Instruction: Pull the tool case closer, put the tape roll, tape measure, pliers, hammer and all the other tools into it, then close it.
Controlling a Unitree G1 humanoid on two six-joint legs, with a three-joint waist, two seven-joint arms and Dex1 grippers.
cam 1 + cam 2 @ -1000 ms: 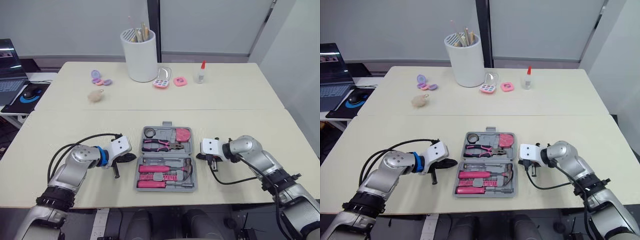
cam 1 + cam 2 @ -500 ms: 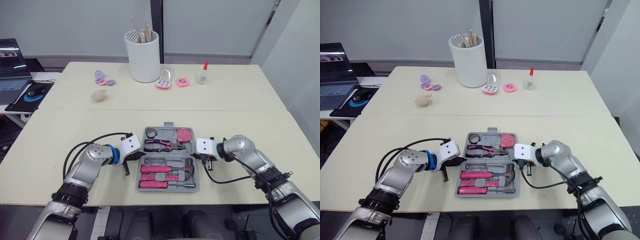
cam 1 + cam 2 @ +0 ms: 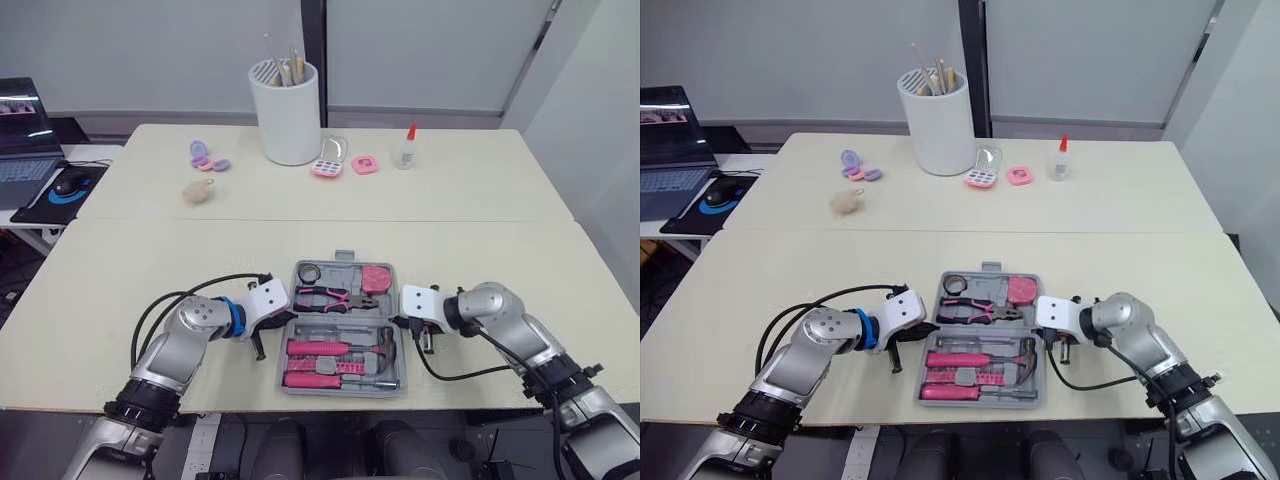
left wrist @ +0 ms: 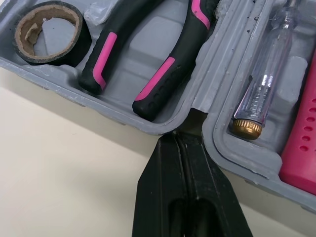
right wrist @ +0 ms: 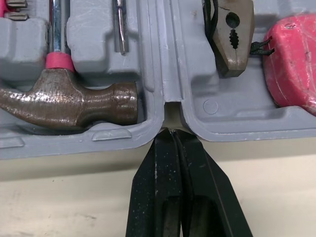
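Both arms bent inward, low over the table (image 3: 110,270), one at each side of the open case (image 3: 343,322), which lies at mid near edge. L gripper (image 4: 186,145) & R gripper (image 5: 173,143): fingers pressed together, grasping nothing, tips at the hinge notches. Inside: 1 tape roll (image 4: 48,32), 1 pliers (image 4: 148,59), 1 tape measure (image 5: 291,64), 1 hammer (image 5: 69,106).

Office setting: a laptop (image 3: 18,135) and mouse (image 3: 62,186) are sitting on a side desk (image 3: 28,228) beside pale tables (image 3: 480,200); grey partitions (image 3: 150,50) are standing behind.
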